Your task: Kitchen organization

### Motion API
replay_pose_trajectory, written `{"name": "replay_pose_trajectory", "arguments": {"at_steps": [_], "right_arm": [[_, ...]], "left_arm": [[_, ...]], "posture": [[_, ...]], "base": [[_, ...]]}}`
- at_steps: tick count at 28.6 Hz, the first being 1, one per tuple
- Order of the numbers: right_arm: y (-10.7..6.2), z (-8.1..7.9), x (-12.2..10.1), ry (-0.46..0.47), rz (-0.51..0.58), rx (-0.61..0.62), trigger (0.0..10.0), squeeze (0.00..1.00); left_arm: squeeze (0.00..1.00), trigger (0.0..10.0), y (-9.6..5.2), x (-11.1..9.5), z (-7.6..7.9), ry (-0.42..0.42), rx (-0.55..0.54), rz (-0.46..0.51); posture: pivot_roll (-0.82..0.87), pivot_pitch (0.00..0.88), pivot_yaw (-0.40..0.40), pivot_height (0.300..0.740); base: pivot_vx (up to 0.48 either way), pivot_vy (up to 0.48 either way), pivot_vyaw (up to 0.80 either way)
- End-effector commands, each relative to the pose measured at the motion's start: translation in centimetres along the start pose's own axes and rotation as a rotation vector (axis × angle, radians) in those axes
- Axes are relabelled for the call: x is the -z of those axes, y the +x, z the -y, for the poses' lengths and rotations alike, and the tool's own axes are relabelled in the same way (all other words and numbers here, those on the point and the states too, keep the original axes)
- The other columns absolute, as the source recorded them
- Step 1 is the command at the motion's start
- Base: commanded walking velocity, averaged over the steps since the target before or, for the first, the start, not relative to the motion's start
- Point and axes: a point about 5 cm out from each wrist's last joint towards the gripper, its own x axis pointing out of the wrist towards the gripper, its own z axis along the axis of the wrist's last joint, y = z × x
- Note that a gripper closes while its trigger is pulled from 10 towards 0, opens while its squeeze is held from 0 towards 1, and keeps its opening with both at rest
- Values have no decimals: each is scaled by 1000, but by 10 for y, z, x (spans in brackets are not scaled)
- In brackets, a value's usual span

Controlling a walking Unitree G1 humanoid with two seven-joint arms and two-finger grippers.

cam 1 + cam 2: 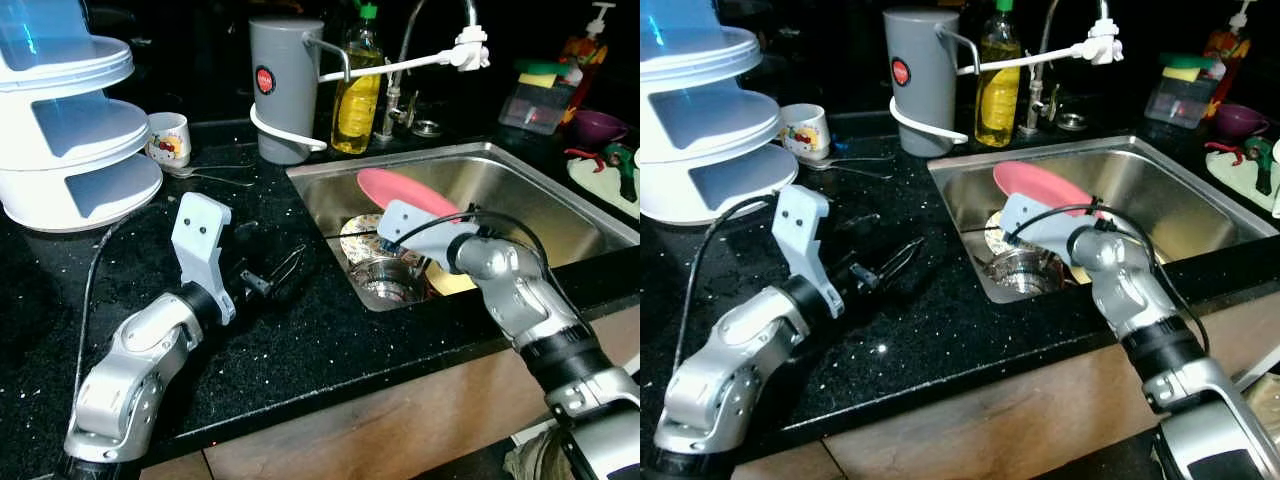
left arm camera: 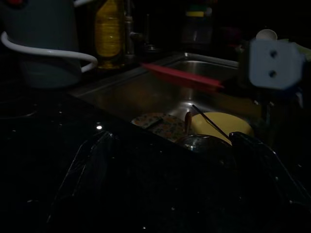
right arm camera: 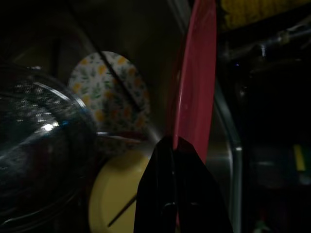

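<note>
A stainless sink (image 1: pixel 560 215) is set into a black speckled worktop (image 1: pixel 300 350), and everything is placed here relative to that sink. Inside it, a pink plate (image 1: pixel 400 190) is held tilted on edge above the other dishes, its rim pinched between the closed jaws of the right gripper (image 3: pixel 177 145), as seen in the right wrist view. Below the plate, on the sink floor, a floral patterned plate (image 3: pixel 109 92), a yellow plate (image 3: pixel 114 199) and a steel bowl (image 1: pixel 385 282) are seen together near the sink's left wall. The left gripper (image 1: pixel 290 268) is held low over the worktop just left of the sink, its jaws standing parted with nothing between them. Behind the sink's left corner a grey cylindrical container (image 1: pixel 283 90) with a round red label is stood; the writing on the label cannot be read. Just beside it, a bottle of yellow liquid (image 1: pixel 357 95) with a green cap is placed, and a tap (image 1: pixel 435 45) is mounted behind the sink. Further left of the sink, a small printed cup (image 1: pixel 168 138) and a white tiered rack (image 1: pixel 70 120) are seen on the worktop. No brand lettering can be made out on any item.
</note>
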Motion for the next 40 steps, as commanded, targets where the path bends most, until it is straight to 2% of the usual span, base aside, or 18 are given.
{"name": "replay_pose_trajectory", "arguments": {"at_steps": [1,7,11,17,19,24,25,26,28,29,33,34,35,36,38,39,40], "right_arm": [[2,-1,-3,-24,-1,1,10000,0],[13,-4,-9,-67,-81,-56,10000,0],[25,-10,-2,-61,-150,-135,10000,0],[30,-6,3,-37,-202,-126,10000,0],[32,-1,4,5,-221,-121,10000,0],[33,2,2,37,-223,-102,10000,20],[34,3,0,84,-213,-90,10000,1000],[34,3,0,84,-213,-90,10000,1000],[36,4,-4,204,-165,-66,10000,1000],[36,4,-4,204,-165,-66,10000,1000],[35,13,-5,398,-59,-20,10000,1000],[34,18,-8,454,-9,-1,10000,659],[34,18,-8,454,-9,-1,10000,659],[25,34,-20,714,265,78,10000,0],[14,43,-20,884,451,149,10000,0],[10,42,-17,933,498,171,10000,0],[6,40,-14,942,530,204,10000,0]], "left_arm": [[0,10000,-1,-1,2,1,2,11],[0,10000,-3,-2,9,-7,16,16],[0,10000,-6,-3,18,-4,42,14],[0,10000,-11,-5,20,-5,42,14],[0,10000,-16,-5,23,4,49,-1],[0,10000,-18,-3,27,9,61,-16],[0,10000,-19,-2,28,12,65,-23],[0,10000,-19,-2,28,12,65,-23],[0,10000,-19,-2,30,9,69,-24],[0,10000,-19,-2,30,9,69,-24],[0,10000,-16,-2,26,10,61,-22],[0,10000,-14,-2,25,14,59,-22],[0,10000,-14,-2,25,14,59,-22],[0,10000,-11,-2,22,30,37,-24],[0,10000,-8,-1,22,30,28,-18],[0,10000,-7,-1,22,22,32,-14],[0,10000,-6,-1,23,19,36,-14]], "posture": [[88,13,-66,740],[87,36,-75,740],[101,61,-93,740],[118,74,-102,740],[133,92,-105,740],[134,103,-103,740],[137,104,-104,740],[137,104,-104,740],[140,100,-102,740],[140,100,-102,740],[133,80,-93,740],[129,68,-88,740],[129,68,-88,740],[123,51,-84,740],[116,44,-77,740],[109,38,-74,740],[108,35,-72,740]], "base": [[0,0,0],[0,0,0],[0,0,0],[0,0,0],[0,0,0],[0,0,0],[0,0,0],[0,0,0],[0,0,0],[0,0,0],[0,0,0],[0,0,0],[0,0,0],[0,0,0],[0,0,0],[0,0,0],[0,0,0]]}}
